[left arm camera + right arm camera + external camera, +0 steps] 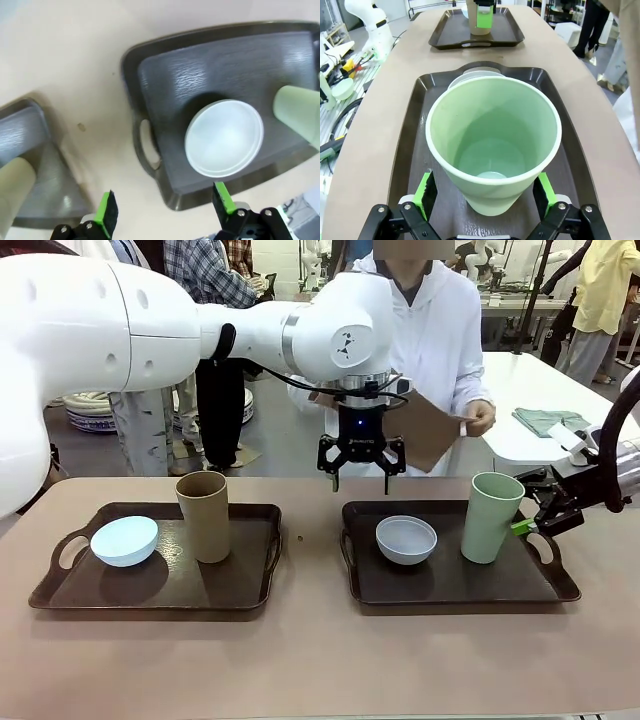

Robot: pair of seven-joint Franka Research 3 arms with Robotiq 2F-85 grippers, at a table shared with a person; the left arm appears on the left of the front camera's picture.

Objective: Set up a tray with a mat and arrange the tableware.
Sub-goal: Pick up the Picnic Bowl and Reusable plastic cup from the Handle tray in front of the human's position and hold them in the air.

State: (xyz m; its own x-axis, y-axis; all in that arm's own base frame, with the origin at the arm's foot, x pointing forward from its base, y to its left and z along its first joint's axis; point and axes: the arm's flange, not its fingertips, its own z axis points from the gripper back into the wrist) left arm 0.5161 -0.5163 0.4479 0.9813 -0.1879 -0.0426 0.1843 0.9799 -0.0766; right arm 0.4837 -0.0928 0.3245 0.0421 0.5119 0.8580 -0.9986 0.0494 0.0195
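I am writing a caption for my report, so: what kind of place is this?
Probably a robotics lab: a person in a white coat stands across the table, loose cables lie beside it, and more work tables stand behind.

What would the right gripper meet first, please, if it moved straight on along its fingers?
Most likely the pale green cup, standing directly ahead between the open fingers of the right gripper.

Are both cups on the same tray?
No, the brown cup stands on the left tray, the green cup on the right tray.
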